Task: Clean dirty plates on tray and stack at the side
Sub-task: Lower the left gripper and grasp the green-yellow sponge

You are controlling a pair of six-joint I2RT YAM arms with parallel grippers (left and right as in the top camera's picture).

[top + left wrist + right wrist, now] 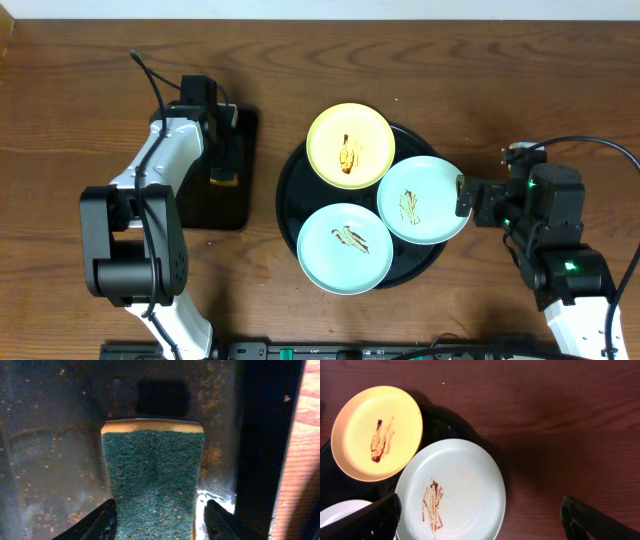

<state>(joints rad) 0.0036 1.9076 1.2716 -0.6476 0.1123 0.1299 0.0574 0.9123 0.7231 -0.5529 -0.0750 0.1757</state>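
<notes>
Three plates lie on the round black tray (290, 192), each with brown streaks at its centre. The pale yellow plate (350, 146) (376, 432) is at the back, one mint plate (423, 199) (452, 492) on the right, the other mint plate (346, 248) (340, 512) at the front. My right gripper (465, 197) (485, 520) is open wide at the right mint plate's edge, holding nothing. My left gripper (222, 150) (161, 507) straddles a green-topped sponge (152, 480). Its left finger is at the sponge's edge and a thin gap shows on the right.
The sponge lies in a smaller rectangular black tray (228, 208) left of the round one. Bare wood tabletop (480, 90) spreads behind and to the right of the plates. Cables and the arm bases run along the front edge.
</notes>
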